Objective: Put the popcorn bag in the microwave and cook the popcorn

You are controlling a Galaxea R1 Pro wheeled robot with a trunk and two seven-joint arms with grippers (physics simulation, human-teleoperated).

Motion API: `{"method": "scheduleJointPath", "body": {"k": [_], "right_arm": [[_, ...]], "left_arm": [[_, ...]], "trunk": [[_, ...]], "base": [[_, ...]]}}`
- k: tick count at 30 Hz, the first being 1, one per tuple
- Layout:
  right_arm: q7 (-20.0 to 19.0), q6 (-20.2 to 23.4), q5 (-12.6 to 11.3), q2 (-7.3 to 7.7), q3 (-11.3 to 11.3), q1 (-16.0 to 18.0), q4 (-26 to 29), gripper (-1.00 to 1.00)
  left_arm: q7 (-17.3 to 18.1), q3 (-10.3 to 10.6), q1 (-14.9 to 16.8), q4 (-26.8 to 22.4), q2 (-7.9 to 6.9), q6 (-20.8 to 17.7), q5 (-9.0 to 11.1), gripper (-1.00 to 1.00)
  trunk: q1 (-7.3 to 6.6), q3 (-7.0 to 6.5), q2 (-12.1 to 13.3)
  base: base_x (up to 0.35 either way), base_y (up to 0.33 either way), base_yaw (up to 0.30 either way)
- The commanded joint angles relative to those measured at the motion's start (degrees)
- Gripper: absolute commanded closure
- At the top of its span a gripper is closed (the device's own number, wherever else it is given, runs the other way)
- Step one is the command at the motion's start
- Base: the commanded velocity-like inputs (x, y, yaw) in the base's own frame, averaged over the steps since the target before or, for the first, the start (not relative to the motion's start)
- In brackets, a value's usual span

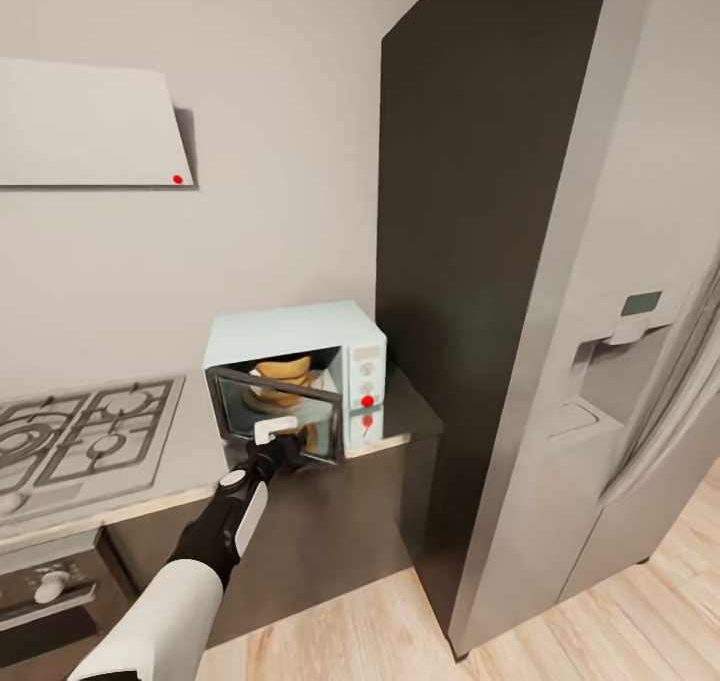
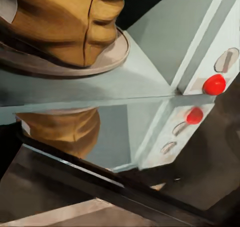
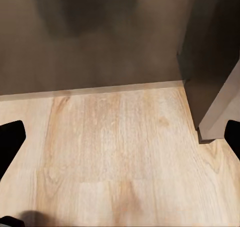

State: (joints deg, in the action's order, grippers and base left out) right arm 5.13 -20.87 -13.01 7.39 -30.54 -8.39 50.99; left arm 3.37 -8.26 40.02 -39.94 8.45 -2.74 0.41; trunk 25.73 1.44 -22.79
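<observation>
Left jaws point(image 1: 283, 448) at microwave point(image 1: 300, 361) door; nothing legible.

Popcorn bag point(image 2: 65, 22): crumpled matt tan paper, creased in folds. Microwave point(image 1: 300, 333): smooth pale mint-blue casing, satin finish; door point(image 1: 280, 416) of dark glossy glass; red button point(image 2: 214, 84) glossy, plastic-like. Turntable plate point(image 2: 112, 54): smooth, pale, matt. Worktop point(image 1: 405, 411): grey, polished, reflective. Hob point(image 1: 80, 441): brushed steel with dark matt grates. Fridge point(image 1: 600, 361): brushed grey metal, soft sheen. Floor point(image 3: 120, 157): light wood, visible grain, matt. Cabinet fronts point(image 1: 330, 531): dark, smooth, matt.
</observation>
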Motion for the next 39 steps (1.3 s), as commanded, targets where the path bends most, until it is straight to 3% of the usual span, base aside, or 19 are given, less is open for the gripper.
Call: {"method": "scheduleJointPath", "body": {"k": [1, 12, 39], "right_arm": [[0.4, -0.1, -0.4, 0.08, -0.3, 0.0, 0.1, -1.00], [0.3, 0.0, -0.4, 0.17, -0.2, 0.1, 0.2, -1.00], [0.2, 0.0, -0.3, 0.08, -0.3, 0.1, 0.1, -1.00]], "left_arm": [[0.4, -0.3, 0.0, -0.1, 0.08, -0.2, 0.0, -1.00], [0.4, -0.4, 0.1, -0.1, 0.06, -0.2, 0.0, -1.00], [0.6, -0.4, 0.0, -0.1, -0.19, -0.2, 0.1, -1.00]], "trunk": [[0.06, 0.12, -0.1], [0.06, 0.12, -0.1], [0.06, 0.12, -0.1]], "base": [[0.139, 0.048, 0.000], [0.231, -0.005, 0.000], [0.114, -0.012, 0.000]]}}
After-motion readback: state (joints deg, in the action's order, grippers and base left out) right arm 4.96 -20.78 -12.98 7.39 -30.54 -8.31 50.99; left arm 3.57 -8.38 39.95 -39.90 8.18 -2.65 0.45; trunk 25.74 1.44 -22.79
